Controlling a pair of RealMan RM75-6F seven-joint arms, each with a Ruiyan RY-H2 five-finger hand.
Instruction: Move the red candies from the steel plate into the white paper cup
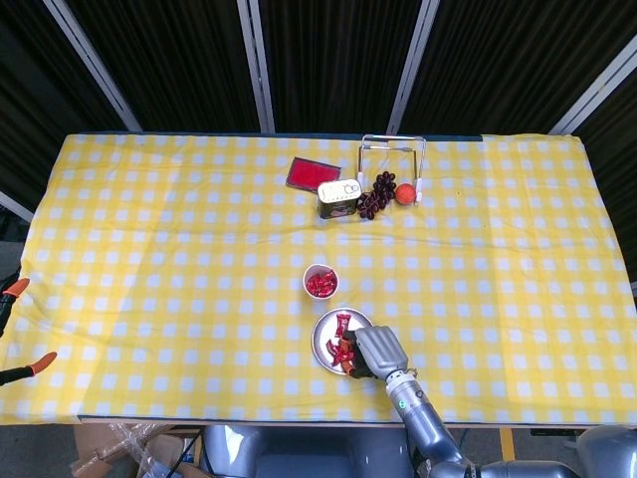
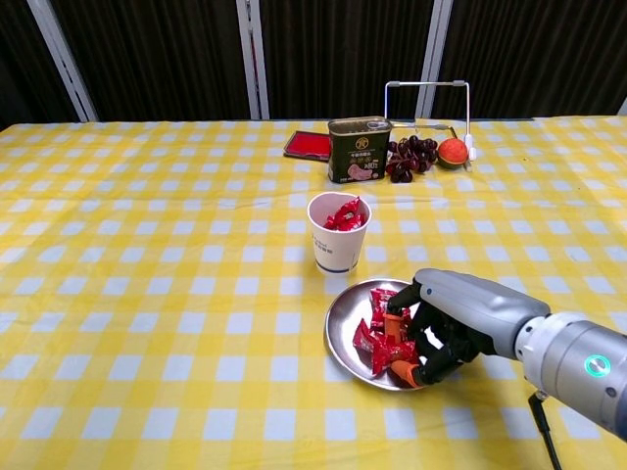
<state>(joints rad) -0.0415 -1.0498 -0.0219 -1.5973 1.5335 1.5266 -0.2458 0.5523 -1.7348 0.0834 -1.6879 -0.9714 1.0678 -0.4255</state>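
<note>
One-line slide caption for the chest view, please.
Right robot hand closes on red candies in the steel plate, beside the white paper cup.

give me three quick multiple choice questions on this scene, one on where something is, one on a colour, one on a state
1. Where does the white paper cup stand relative to the steel plate?
A. just beyond it, toward the far edge of the table
B. on top of it
C. at the table's left end

2. What colours is the checked tablecloth?
A. blue and white
B. yellow and white
C. green and black

3. What is the state of the cup?
A. tipped over
B. upright, with red candies inside
C. upright and empty

Answers:
1 A: in both views the cup sits close behind the plate.
2 B: yellow and white squares cover the table.
3 B: red candies show above its rim, while the right hand curls over the candies on the plate.
</note>
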